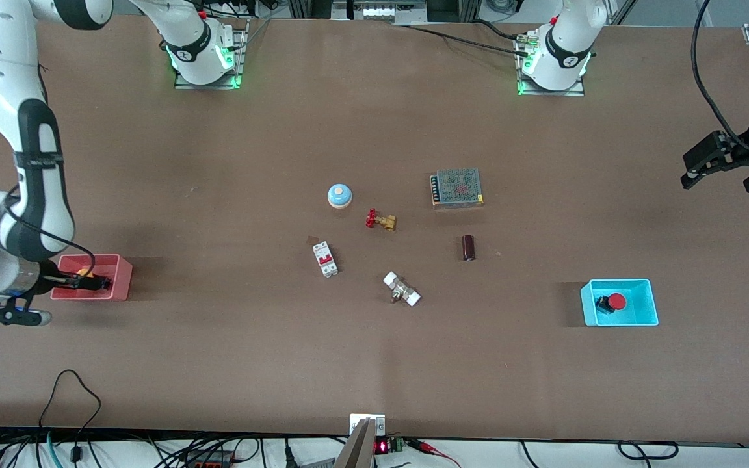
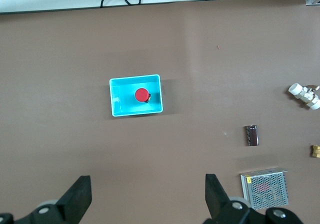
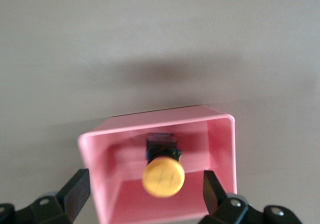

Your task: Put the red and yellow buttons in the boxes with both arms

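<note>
The yellow button [image 1: 86,273] sits in the pink-red box [image 1: 122,278] at the right arm's end of the table. My right gripper [image 1: 91,283] hangs over that box, open, with a finger on each side of the button and not touching it. In the right wrist view the yellow cap [image 3: 163,176] shows between the spread fingers [image 3: 75,191], inside the pink box [image 3: 220,134]. The red button [image 1: 616,301] sits in the cyan box [image 1: 618,282] at the left arm's end. My left gripper [image 1: 719,181] is open and empty, high over the table's end. The left wrist view shows the red button [image 2: 142,94] in the cyan box [image 2: 135,79] and that gripper [image 2: 148,180] open.
Mid-table lie a blue-domed bell [image 1: 340,195], a red-handled brass valve [image 1: 380,220], a metal mesh power supply [image 1: 457,187], a white circuit breaker [image 1: 325,259], a dark cylinder [image 1: 469,247] and a white-ended fitting [image 1: 402,289].
</note>
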Available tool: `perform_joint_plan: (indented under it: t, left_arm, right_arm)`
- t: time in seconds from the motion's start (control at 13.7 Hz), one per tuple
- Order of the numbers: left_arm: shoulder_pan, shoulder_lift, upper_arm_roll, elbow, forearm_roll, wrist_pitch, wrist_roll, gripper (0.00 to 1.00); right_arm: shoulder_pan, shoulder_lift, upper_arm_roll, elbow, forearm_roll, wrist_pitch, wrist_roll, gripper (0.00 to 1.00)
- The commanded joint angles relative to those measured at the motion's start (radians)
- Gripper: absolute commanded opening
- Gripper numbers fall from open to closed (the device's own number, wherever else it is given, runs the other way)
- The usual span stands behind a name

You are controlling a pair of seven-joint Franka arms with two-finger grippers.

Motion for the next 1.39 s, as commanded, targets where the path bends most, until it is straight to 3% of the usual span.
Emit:
perform_joint_plan:
  t: [0.0, 0.22, 0.37, 0.44, 0.88, 1.02, 1.32]
  left_arm:
    - [0.004, -0.065, 0.001, -0.104, 0.010, 0.061, 0.030, 1.00]
    - [0.002, -0.012, 0.001, -0.013, 0.004, 0.029, 0.021, 1.00]
    - [-0.003, 0.056, 0.001, 0.111, 0.004, -0.080, 0.024, 1.00]
    - [-0.004, 0.071, 0.001, 0.130, 0.004, -0.104, 0.024, 1.00]
    - [-0.003, 0.045, 0.001, 0.086, 0.002, -0.094, 0.000, 1.00]
    - [-0.003, 0.021, 0.001, 0.039, 0.004, -0.051, -0.005, 1.00]
    - [-0.003, 0.021, 0.001, 0.047, 0.002, -0.057, -0.005, 1.00]
  right_arm:
    - [0.001, -0.141, 0.050, -0.025, 0.021, -0.070, -0.015, 1.00]
    - [0.053, -0.247, 0.083, -0.025, 0.018, -0.170, -0.005, 1.00]
    - [0.071, -0.311, 0.084, -0.028, 0.012, -0.242, 0.011, 1.00]
    - [0.087, -0.347, 0.083, -0.031, 0.006, -0.271, 0.011, 1.00]
    - [0.081, -0.566, 0.073, -0.149, -0.052, -0.374, 0.019, 1.00]
    - [0.078, -0.586, 0.058, -0.152, -0.063, -0.397, 0.040, 1.00]
    - [0.081, -0.606, 0.061, -0.154, -0.091, -0.446, 0.091, 1.00]
